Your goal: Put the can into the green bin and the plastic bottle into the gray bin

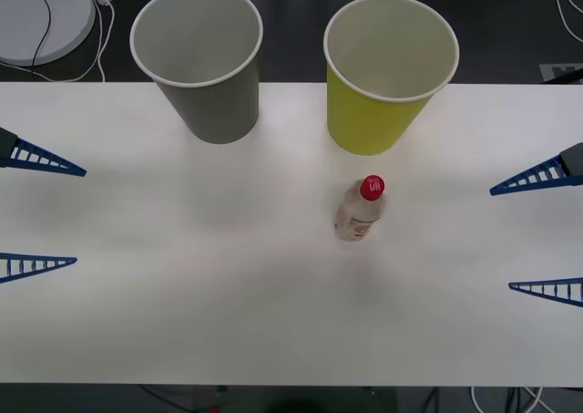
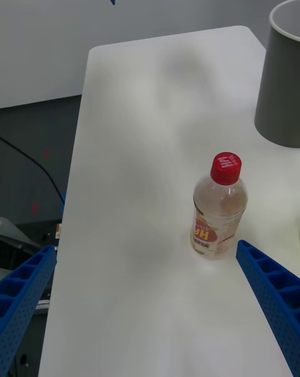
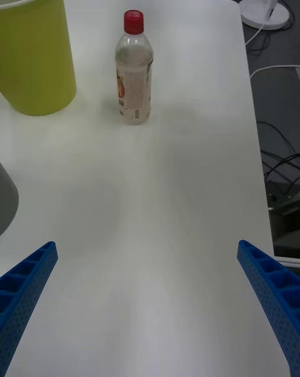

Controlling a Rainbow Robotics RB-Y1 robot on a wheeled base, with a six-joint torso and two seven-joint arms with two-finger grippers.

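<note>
The plastic bottle (image 1: 360,211) (image 2: 217,214) (image 3: 134,70) stands upright, red cap on, mid-table just in front of the green bin (image 1: 387,71) (image 3: 34,52). The gray bin (image 1: 196,62) (image 2: 284,77) stands to the green bin's left at the table's far edge. Both bins look empty inside. The can is out of view. My left gripper (image 1: 41,212) (image 3: 147,302) is open at the table's left side, holding nothing. My right gripper (image 1: 542,232) (image 2: 147,302) is open at the right side, also empty, with the bottle a short way ahead of it.
The white table (image 1: 182,294) is bare between the grippers and the bottle. Behind the far edge, a round white base (image 1: 41,16) with cables lies on the dark floor. More cables run on the floor off the table's right side (image 3: 275,164).
</note>
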